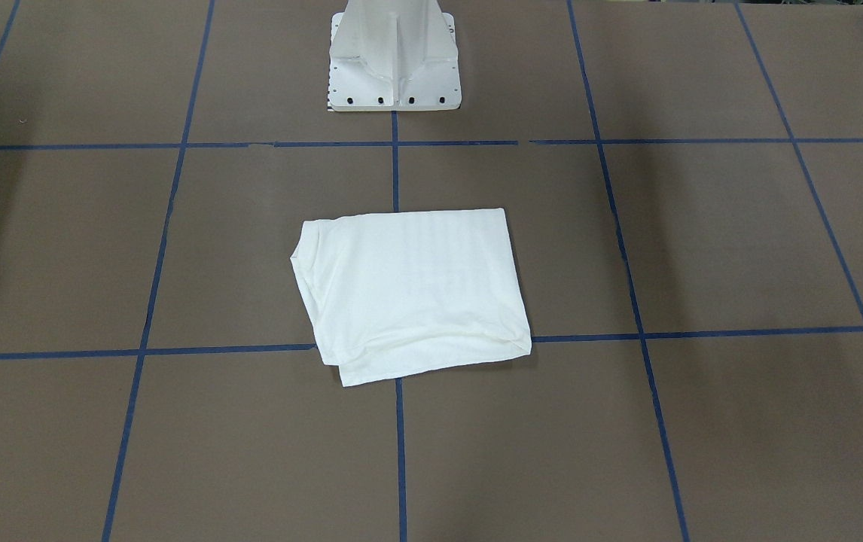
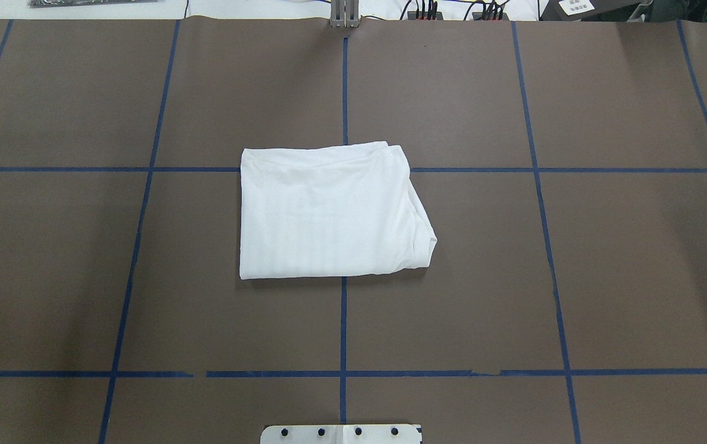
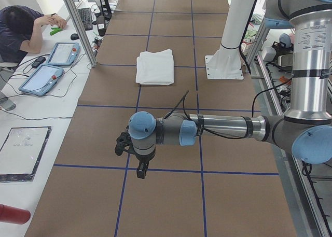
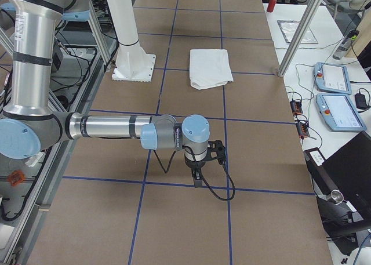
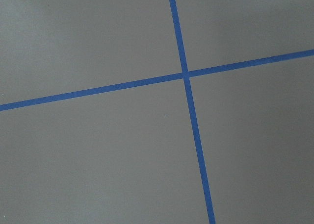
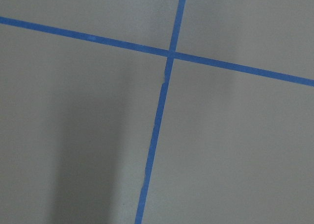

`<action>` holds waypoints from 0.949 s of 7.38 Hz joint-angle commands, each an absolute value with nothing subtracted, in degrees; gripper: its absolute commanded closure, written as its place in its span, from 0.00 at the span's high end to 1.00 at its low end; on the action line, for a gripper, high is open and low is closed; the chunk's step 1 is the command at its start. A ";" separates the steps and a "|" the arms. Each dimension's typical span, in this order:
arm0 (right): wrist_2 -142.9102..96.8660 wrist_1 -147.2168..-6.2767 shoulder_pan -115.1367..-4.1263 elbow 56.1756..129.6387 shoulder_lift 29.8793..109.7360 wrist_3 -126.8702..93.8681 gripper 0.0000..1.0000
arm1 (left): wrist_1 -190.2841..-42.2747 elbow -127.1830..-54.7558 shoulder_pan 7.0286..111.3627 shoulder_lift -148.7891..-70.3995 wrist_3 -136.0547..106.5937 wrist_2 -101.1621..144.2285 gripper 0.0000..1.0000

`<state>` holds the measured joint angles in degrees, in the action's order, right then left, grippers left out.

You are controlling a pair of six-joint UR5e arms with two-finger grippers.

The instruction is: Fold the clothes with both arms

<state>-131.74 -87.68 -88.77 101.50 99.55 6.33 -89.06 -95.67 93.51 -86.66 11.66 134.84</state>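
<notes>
So the white shirt (image 1: 409,290) (image 2: 329,213) is lying flat as a folded rectangle right around the middle of the brown table (image 2: 606,296), sitting over a crossing of the blue tape lines (image 2: 343,92). It's a bit out from the white pedestal (image 1: 394,60), not touching it. One side edge is neat and straight; the other is lumpier, with layers peeking out.

Neither arm is anywhere near it. The left arm (image 3: 223,127) reaches out level over the table's left end, with the left gripper (image 3: 141,169) hanging above the paper well apart from the shirt. The right arm (image 4: 110,127) does the same at the right end, right gripper (image 4: 197,179) pointing down. Honestly can't tell whether either one's fingers are spread or pinched; they only show up small in the side views. Both wrist cams show only brown paper and a tape cross.

Off the far side, a person (image 3: 21,27) sits at a bench next to two tablets (image 3: 52,66).
</notes>
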 commanded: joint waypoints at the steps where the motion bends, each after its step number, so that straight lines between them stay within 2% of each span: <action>1: -131.84 -87.71 -88.77 101.08 99.67 5.10 1.00 | -89.21 -95.54 93.52 -86.57 11.69 135.00 1.00; 7: -131.04 -87.63 -88.77 101.16 99.32 0.53 1.00 | -89.21 -95.62 93.52 -86.66 11.69 134.91 1.00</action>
<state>-131.00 -87.62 -88.77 101.20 99.26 0.58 -89.23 -95.62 93.52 -86.66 11.69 134.99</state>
